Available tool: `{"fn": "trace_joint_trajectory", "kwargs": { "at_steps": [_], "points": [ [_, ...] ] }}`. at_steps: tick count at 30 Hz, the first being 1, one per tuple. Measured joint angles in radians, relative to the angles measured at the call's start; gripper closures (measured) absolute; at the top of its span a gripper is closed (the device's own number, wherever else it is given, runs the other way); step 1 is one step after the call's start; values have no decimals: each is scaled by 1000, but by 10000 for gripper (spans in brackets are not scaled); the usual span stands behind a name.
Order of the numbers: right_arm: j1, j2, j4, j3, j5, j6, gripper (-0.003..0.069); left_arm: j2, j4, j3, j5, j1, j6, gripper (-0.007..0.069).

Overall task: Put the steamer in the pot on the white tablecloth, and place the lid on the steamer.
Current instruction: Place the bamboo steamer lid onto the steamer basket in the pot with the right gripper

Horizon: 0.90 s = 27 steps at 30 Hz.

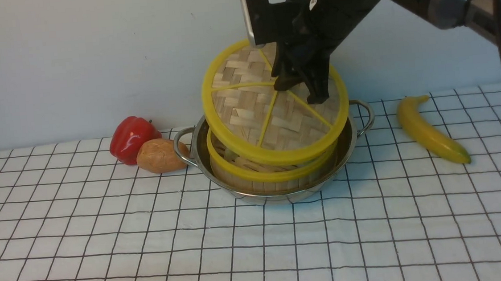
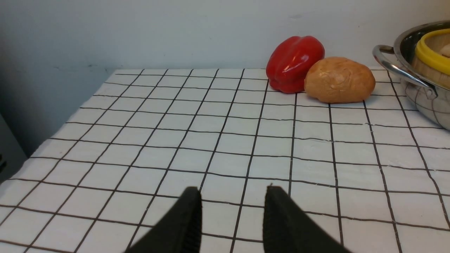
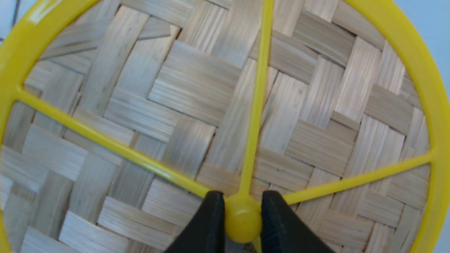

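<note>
The steel pot (image 1: 349,144) stands on the white tablecloth (image 1: 151,237) with the bamboo steamer (image 1: 262,175) sitting inside it. Over the steamer the woven lid (image 1: 248,109) hangs tilted, its near edge low by the steamer's rim and its far edge raised. My right gripper (image 3: 242,198) is shut on the lid's yellow hub (image 3: 242,218); in the front view that gripper (image 1: 300,85) comes down from the upper right. My left gripper (image 2: 232,191) is open and empty low over the cloth, left of the pot (image 2: 415,73).
A red bell pepper (image 1: 132,138) and a brown potato (image 1: 160,155) lie just left of the pot's handle. A banana (image 1: 428,131) lies to the right of the pot. A pale wall rises behind the table.
</note>
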Motion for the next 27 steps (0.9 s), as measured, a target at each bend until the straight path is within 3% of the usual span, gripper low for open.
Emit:
{"fn": "trace_joint_trajectory", "kwargs": {
  "at_steps": [27],
  "points": [
    [0,29,-8,0,-26,38,513,0,0,0,0,0,0,382]
  ]
}}
